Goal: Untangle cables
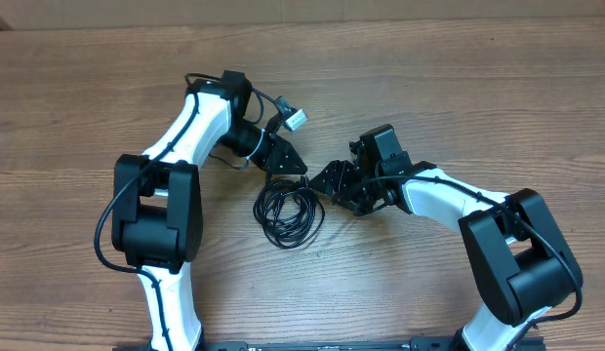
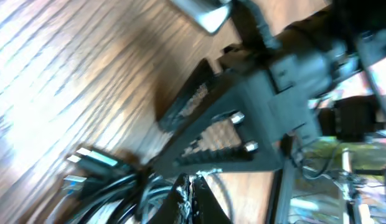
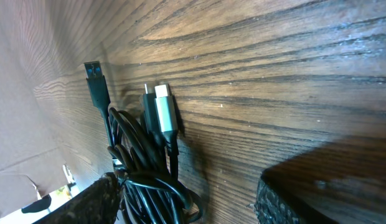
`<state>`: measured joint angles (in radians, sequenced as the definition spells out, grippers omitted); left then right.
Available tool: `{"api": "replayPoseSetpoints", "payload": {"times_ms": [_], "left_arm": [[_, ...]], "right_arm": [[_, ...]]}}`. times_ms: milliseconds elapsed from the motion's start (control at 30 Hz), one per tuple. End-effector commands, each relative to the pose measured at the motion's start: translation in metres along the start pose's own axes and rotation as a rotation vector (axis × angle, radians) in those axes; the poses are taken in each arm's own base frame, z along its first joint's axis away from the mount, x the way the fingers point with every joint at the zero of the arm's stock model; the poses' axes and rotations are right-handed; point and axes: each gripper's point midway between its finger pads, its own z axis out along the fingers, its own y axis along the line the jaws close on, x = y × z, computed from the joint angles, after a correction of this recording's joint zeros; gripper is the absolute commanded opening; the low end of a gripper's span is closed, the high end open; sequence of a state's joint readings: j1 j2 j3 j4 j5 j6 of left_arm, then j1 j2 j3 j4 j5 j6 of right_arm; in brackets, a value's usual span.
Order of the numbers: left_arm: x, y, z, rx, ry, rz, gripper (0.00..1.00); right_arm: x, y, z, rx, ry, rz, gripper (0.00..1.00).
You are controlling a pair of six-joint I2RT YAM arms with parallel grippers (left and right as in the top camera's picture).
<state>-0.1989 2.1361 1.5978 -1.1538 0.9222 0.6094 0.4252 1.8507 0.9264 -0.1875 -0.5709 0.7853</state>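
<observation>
Robot lab, wood-grain table

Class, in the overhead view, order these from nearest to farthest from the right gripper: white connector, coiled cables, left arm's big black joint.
1. Coiled cables, just beside the right gripper.
2. White connector, farther back, toward the left.
3. Left arm's big black joint, far off on the left.

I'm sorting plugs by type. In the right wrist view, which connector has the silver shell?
The rightmost plug is the silver one. Its close neighbour on the left is dark, and the separate far-left plug is black with a blue tip.
</observation>
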Motion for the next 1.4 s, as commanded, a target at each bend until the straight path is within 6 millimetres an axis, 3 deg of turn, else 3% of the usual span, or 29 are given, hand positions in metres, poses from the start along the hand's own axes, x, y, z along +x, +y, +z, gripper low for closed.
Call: {"api": "replayPoseSetpoints", "payload": {"times_ms": [0, 100, 300, 500, 933, 1200, 1267, 1367], "left_arm": [[0.002, 0.01, -0.002, -0.092, 0.052, 0.033, 0.08], [0.006, 0.015, 0.003, -0.136, 0.094, 0.05, 0.26], [0.014, 0.026, 0.018, -0.251, 0.182, 0.044, 0.27], [0.019, 0.019, 0.033, -0.272, 0.24, 0.083, 0.24], [0.029, 0.036, 0.033, -0.364, 0.292, 0.063, 0.28], [0.046, 0.04, 0.04, -0.354, 0.323, 0.061, 0.33], [0.048, 0.041, 0.043, -0.349, 0.323, 0.059, 0.28], [0.047, 0.038, 0.044, -0.329, 0.312, 0.057, 0.04]], "right_arm": [[-0.003, -0.007, 0.0, 0.018, -0.003, 0.01, 0.69], [0.005, -0.011, 0.0, 0.03, 0.028, 0.031, 0.7], [0.018, -0.02, -0.001, 0.07, 0.079, 0.069, 0.74], [0.021, -0.034, 0.0, 0.137, 0.06, 0.129, 0.75], [0.028, -0.035, 0.007, 0.157, 0.053, 0.152, 0.75], [0.03, -0.037, 0.008, 0.177, 0.043, 0.179, 0.78], [0.03, -0.037, 0.008, 0.178, 0.044, 0.179, 0.78], [0.03, -0.037, 0.008, 0.18, 0.041, 0.179, 0.79]]}}
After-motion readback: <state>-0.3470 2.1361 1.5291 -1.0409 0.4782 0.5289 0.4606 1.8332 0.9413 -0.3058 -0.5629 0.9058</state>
